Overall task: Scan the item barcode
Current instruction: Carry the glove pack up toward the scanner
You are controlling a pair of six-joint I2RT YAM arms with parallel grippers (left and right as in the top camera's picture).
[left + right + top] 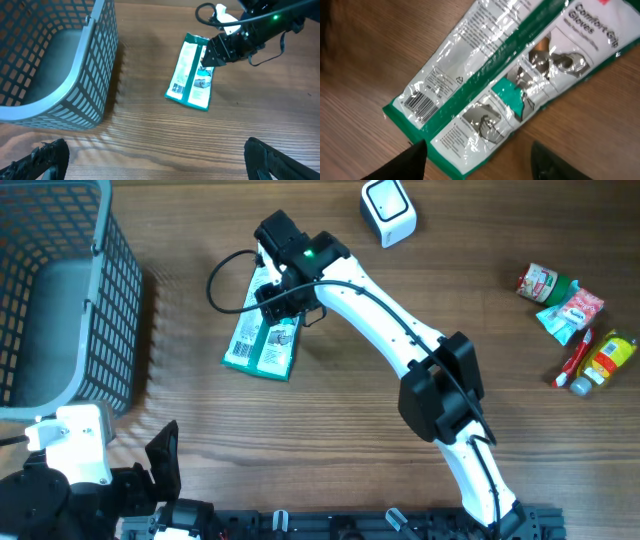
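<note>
Ref landmark = glove pack (262,340); all positions given rel. to it.

- Nearest the base, well short of pack and off to its left: L gripper (155,150). Fingers spread wide, nothing between them, hanging above bare table (350,440).
- R arm runs from the base edge, near-right of pack, diagonally up to it. Elbow sits between base and pack.
- Left of pack, apart from it: grey mesh basket (120,300). Nothing seen inside in L wrist view.
- Pack itself: flat on the wood, long axis roughly near-far, slightly tilted. Green/white wrapper, print reads "Comfort Grip Gloves".
- Barcode (420,105) faces up on the white half, at pack's near end.
- R gripper (479,150) directly over pack's far half, pointing down. Fingers apart, gripping nothing. Contact w/ wrapper: can't tell.
- Beyond pack, to its right: white scanner (388,212), upright, well apart from it.
- Far right of pack: small cluster of groceries incl. yellow bottle (610,358) and red tube (578,358).
</note>
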